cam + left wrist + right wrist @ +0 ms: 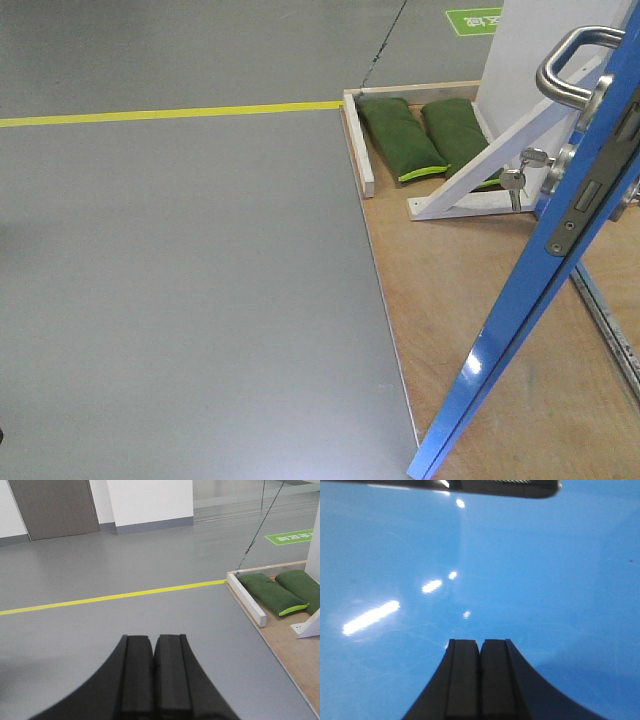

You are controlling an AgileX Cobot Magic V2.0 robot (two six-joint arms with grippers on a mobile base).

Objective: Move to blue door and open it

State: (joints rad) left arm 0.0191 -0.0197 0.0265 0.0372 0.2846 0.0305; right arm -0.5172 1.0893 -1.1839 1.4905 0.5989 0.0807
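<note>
The blue door [520, 310] stands swung open at the right of the front view, edge toward me, its steel lever handle [575, 62] near the top and the metal latch plate [578, 212] on its edge. Keys hang from the lock [518, 170] on its far side. In the right wrist view the glossy blue door [520, 570] fills the picture just ahead of my right gripper [480, 642], which is shut with nothing in it. My left gripper [153, 638] is shut and empty over the grey floor, left of the door's base.
A plywood base [450, 300] with a white wooden rim [358, 140] carries two green sandbags [400, 138] and a white slanted brace [500, 165]. A yellow floor line [170, 112] crosses the grey floor. A metal track [610, 320] runs along the right.
</note>
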